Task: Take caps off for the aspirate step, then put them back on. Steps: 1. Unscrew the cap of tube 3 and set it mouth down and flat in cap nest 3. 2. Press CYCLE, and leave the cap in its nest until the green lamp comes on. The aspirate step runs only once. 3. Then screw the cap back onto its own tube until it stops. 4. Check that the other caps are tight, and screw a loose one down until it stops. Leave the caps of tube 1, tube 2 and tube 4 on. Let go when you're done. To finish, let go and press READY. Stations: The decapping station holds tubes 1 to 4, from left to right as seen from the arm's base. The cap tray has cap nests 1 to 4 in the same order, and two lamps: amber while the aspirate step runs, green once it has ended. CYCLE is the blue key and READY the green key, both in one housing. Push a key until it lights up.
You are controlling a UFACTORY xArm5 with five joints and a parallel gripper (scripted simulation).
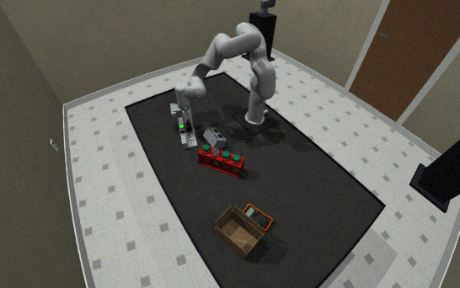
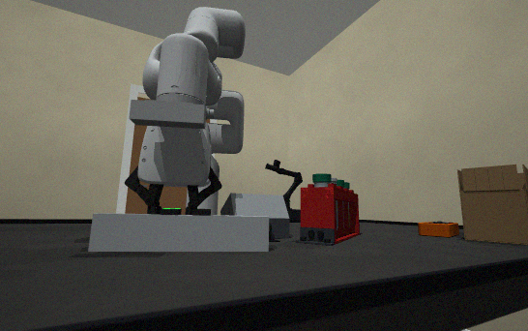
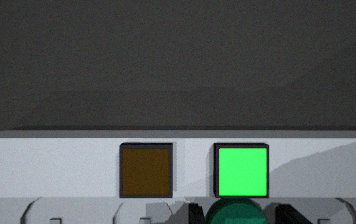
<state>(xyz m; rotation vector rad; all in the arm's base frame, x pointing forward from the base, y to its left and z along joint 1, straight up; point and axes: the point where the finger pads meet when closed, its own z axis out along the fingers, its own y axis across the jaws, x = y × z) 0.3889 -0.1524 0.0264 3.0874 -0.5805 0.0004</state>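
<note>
One green cap (image 3: 236, 212) is seen lying in cap nest 3 of the cap tray (image 2: 179, 233), at the bottom edge of the wrist view, directly below the lit green lamp (image 3: 242, 171); the amber lamp (image 3: 146, 170) beside it is dark. The gripper (image 2: 173, 207) is lowered onto the tray with its fingers (image 2: 154, 200) set half apart on either side of the cap. It is judged to be straddling the cap and not clamping it, so nothing is held.

On the decapping station (image 1: 219, 164), tube 3 (image 1: 216, 152) stands uncapped between capped neighbours.

Several failures are judged possible from here. If the fingers are closed off-centre, the cap may be pushed against the nest wall and tilted or pinched by its rim only. A weak hold may let the cap be dropped on the tabletop (image 1: 295, 189) on the way to the station. If the cap is presented tilted to the tube mouth, the thread may be crossed and the cap stopped early. A neighbouring cap may be struck by the fingers during the descent.
</note>
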